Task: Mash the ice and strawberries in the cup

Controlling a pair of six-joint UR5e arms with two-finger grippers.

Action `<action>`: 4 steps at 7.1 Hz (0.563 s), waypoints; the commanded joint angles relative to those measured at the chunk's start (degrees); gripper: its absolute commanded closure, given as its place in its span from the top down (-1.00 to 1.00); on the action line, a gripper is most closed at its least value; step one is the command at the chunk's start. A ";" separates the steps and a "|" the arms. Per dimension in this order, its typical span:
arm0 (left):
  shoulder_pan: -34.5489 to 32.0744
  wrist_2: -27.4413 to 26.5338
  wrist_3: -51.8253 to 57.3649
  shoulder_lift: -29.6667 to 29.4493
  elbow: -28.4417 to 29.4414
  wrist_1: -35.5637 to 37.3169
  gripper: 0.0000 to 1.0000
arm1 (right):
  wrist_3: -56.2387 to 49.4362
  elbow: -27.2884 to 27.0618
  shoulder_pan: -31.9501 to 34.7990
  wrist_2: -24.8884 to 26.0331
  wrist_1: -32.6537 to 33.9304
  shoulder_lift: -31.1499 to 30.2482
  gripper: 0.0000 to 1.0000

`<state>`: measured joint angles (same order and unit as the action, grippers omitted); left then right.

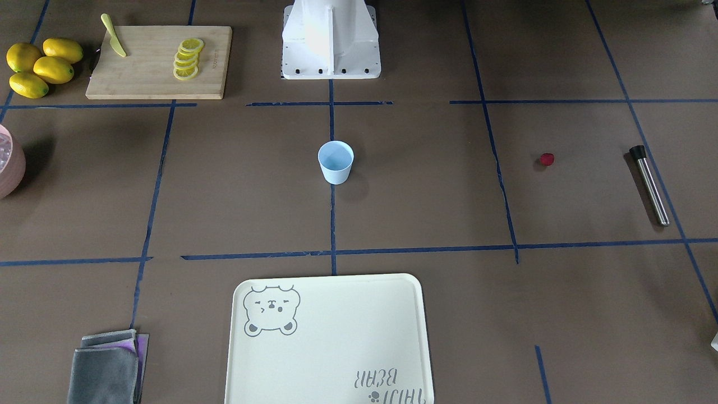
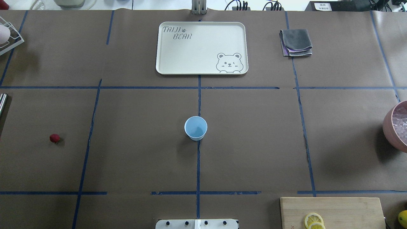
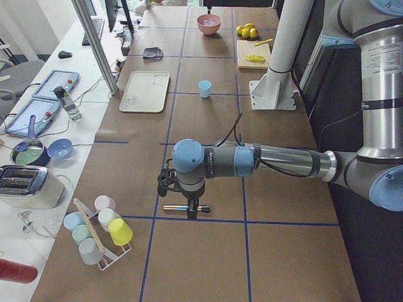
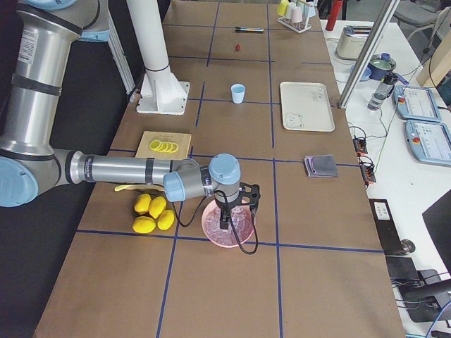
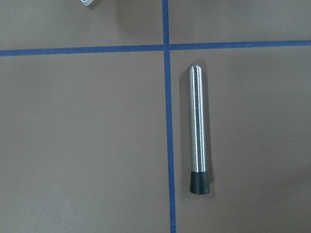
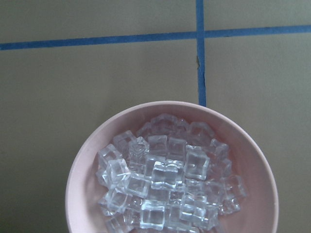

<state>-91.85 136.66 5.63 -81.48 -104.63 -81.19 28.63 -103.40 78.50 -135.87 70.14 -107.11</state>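
Fingers on both arms stand wide open. The left fingers (image 3: 187, 202) hang high above the steel masher (image 5: 198, 131) at the counter's (image 2: 254, 152) left end, and the right fingers (image 4: 229, 217) hang over the pink bowl (image 6: 80, 170) at its right end. Both show only in the side views, and neither touches anything.

Nothing of the job looks done yet. The bowl holds all the ice (image 6: 165, 179). The masher lies flat on the counter. The cup (image 2: 196, 128) stands upright at mid-counter and looks empty. The strawberry (image 2: 54, 138) sits alone, well apart from the cup, toward the masher's end. Ice and berry must go in before any mashing.
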 commanded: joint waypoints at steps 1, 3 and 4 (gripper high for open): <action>0.00 0.01 0.00 0.00 0.04 -0.02 1.00 | 16.05 0.04 -3.52 1.12 -4.66 -1.00 0.91; 0.00 0.01 0.00 -0.09 -0.14 -0.02 1.00 | 21.36 0.65 -4.40 3.84 -4.75 -0.83 0.89; 0.00 0.01 0.00 -0.09 -0.14 -0.28 1.00 | 22.25 1.35 -5.54 3.86 -4.75 -0.82 0.90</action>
<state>-91.82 136.67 5.62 -81.53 -104.72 -81.28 48.98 -102.77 74.10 -132.62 65.46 -107.98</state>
